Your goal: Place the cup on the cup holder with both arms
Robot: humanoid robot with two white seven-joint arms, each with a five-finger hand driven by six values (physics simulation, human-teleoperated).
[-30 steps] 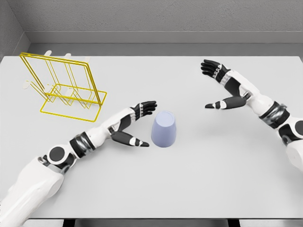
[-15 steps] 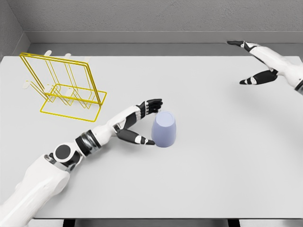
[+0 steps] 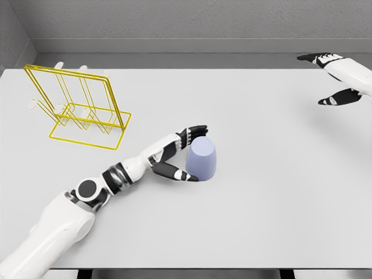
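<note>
At mid-table, I have the left hand (image 3: 181,152) cupped around the cup (image 3: 201,159), thumb and fingers touching its near side but not clearly clamped.

The cup stands upside down, well apart from the yellow cup holder (image 3: 78,108) at far left. I judge this the grasping step; next I must close firmly, then lift. My right hand (image 3: 340,78) hangs spread wide, empty, at the far right edge.

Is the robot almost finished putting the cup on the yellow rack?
Not yet. Nothing looks done: the pale purple cup stands upside down on the white table, apart from the yellow wire cup holder. In hand: the left hand wraps around the cup. The right hand hangs open at the far right edge. Lifting and placing remain.
</note>
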